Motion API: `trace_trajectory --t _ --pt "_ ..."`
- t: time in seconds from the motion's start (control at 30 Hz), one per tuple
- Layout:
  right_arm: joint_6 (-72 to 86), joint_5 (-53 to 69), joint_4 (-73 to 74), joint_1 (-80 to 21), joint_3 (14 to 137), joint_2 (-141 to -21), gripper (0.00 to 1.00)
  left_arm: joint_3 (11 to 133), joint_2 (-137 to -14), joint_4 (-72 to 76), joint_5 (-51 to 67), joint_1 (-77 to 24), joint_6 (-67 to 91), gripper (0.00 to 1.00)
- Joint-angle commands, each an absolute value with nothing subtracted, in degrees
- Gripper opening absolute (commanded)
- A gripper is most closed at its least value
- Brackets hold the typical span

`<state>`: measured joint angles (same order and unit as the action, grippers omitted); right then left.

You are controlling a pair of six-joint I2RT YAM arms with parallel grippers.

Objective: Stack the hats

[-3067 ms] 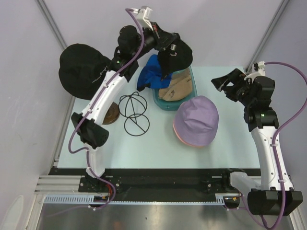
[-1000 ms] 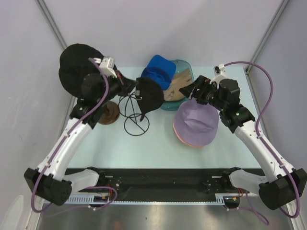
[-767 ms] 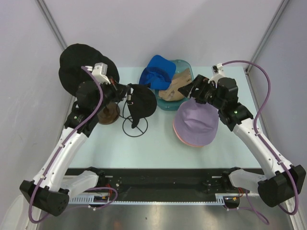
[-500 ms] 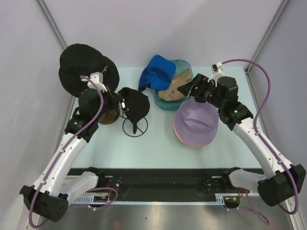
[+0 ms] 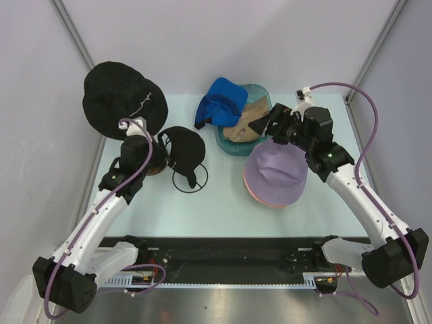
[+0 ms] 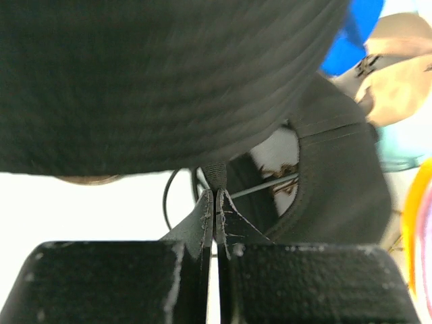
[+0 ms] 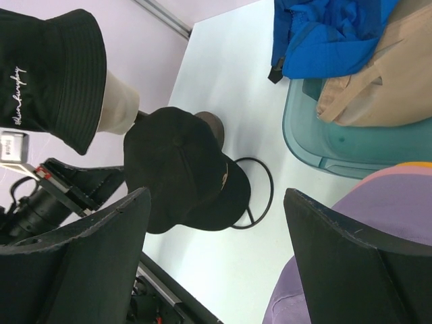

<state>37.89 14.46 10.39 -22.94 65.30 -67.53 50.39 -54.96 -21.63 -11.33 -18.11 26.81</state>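
Moved since 0.5 s ago: left arm drawn back toward its base; black cap carried a little lower and nearer over the wire stand; right arm nearly unchanged.
Left tool: pressed together, pinching a thin strip of black fabric at the black cap's edge; no gap shows between the fingers in the left wrist view.
Black cap: over the top of the wire stand, hiding its upper loops; only the stand's round base ring shows on the near side. Cannot tell whether the cap's weight is on the wire.
Right tool: spread wide, holding nothing, above the near rim of the tub, over the tan cap.
Tan cap: crumpled inside the tub.
Blue cap: draped over the tub's far-left rim, partly on the tan cap.
Lavender hat: crown up on the desk, just near of the tub; an orange-pink brim shows under its near-left edge.
Black bucket hat: on the cream head form at the far-left corner, white lettering on its side.
Brown base: beside the stand, partly behind the left arm.
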Motion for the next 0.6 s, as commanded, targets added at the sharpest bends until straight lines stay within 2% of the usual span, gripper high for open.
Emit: trace_trajectory --t 0.0,0.57 --pt "37.27 15.03 8.35 -23.29 68.47 -68.20 0.85 46.85 -52.65 -23.73 -12.66 -17.67 28.65 0.00" --pt "37.53 14.85 8.35 -24.43 68.55 -70.05 0.86 34.11 -51.33 -21.54 -10.29 -17.67 30.15 0.00"
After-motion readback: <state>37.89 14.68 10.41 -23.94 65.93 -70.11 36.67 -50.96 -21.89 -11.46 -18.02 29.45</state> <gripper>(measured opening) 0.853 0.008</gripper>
